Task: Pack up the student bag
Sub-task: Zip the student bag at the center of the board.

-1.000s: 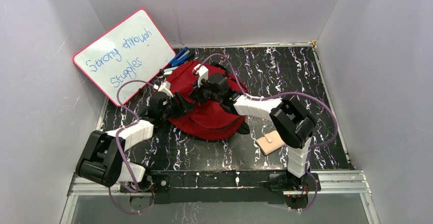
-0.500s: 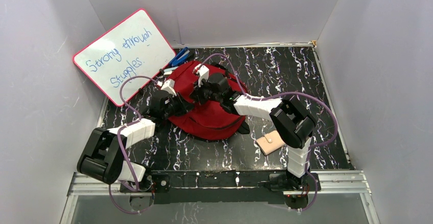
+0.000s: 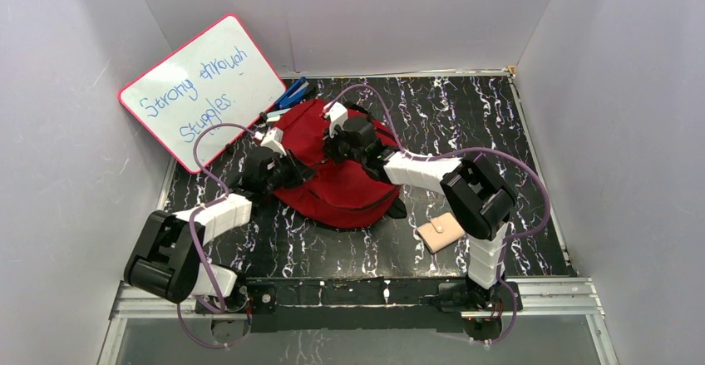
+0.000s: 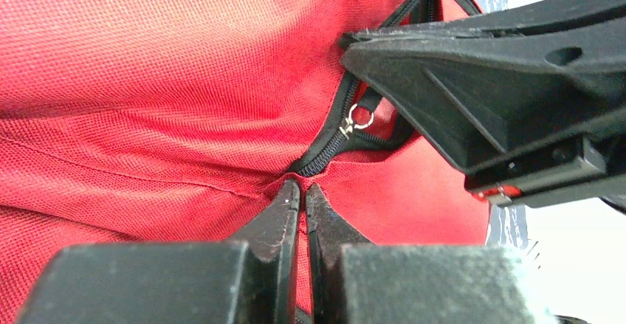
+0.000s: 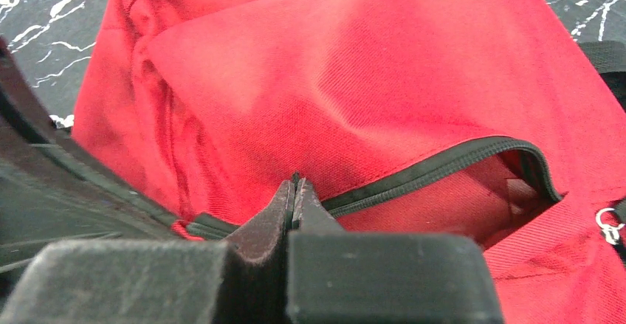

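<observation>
Left gripper (image 4: 303, 189): pinched tight on bag (image 4: 148, 80) fabric beside the zipper (image 4: 332, 143).
Right gripper (image 5: 295, 187): closed at the zipper; hold unclear.

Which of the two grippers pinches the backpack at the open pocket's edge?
The right gripper: its shut jaws meet the gaping zipper edge. The left gripper pinches backpack fabric below the zipper pull.

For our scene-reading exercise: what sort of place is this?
Probably a robot test cell: white walls box in a black marbled table, the left arm and right arm, bolted at its near edge, reach onto the student bag, and a handwritten whiteboard leans behind.
</observation>
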`<state>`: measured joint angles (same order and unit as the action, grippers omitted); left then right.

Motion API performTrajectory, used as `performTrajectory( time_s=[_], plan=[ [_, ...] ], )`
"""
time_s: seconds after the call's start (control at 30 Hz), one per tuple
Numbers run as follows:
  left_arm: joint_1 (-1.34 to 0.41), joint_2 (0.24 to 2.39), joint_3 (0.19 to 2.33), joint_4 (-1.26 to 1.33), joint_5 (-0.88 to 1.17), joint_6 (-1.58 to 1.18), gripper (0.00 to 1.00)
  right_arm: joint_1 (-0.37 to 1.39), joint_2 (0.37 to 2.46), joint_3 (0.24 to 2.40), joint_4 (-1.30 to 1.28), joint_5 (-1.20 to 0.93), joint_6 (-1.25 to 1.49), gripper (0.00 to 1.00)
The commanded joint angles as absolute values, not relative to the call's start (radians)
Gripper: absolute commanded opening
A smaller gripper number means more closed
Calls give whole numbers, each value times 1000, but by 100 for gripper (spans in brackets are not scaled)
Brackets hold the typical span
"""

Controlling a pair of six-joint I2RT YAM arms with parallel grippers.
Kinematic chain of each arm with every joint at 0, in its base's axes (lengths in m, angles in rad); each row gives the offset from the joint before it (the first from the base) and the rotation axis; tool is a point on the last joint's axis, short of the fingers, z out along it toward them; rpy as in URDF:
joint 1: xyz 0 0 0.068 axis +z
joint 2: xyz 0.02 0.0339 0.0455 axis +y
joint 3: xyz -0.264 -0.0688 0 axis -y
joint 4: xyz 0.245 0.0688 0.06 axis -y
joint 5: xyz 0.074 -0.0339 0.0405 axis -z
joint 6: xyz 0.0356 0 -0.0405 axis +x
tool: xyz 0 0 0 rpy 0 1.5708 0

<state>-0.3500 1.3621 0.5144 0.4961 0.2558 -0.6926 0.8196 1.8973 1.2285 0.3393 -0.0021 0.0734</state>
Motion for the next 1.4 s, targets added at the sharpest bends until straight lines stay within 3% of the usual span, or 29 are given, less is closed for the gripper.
performTrajectory(
  time_s=[0.0, 0.5, 1.17, 1.2, 1.33, 1.37],
  plan=[
    [-351, 1304, 500, 430, 258, -691, 0, 753, 1885, 1290, 416, 60, 32, 0],
    [-352, 1044, 440, 133, 166, -711, 0, 660, 1942, 1366, 439, 28, -27, 0],
    [-351, 979, 459, 6, 83, -717, 0, 567, 2097, 1536, 314, 111, -149, 0],
    [-351, 983, 465, 5, 83, -715, 0, 566, 2082, 1526, 315, 100, -142, 1],
    [-351, 1019, 519, -32, 84, -682, 1, 566, 1978, 1476, 304, 47, -101, 40],
    [-352, 1031, 544, -44, 82, -658, 10, 565, 1941, 1452, 306, 46, -85, 43]
  ],
)
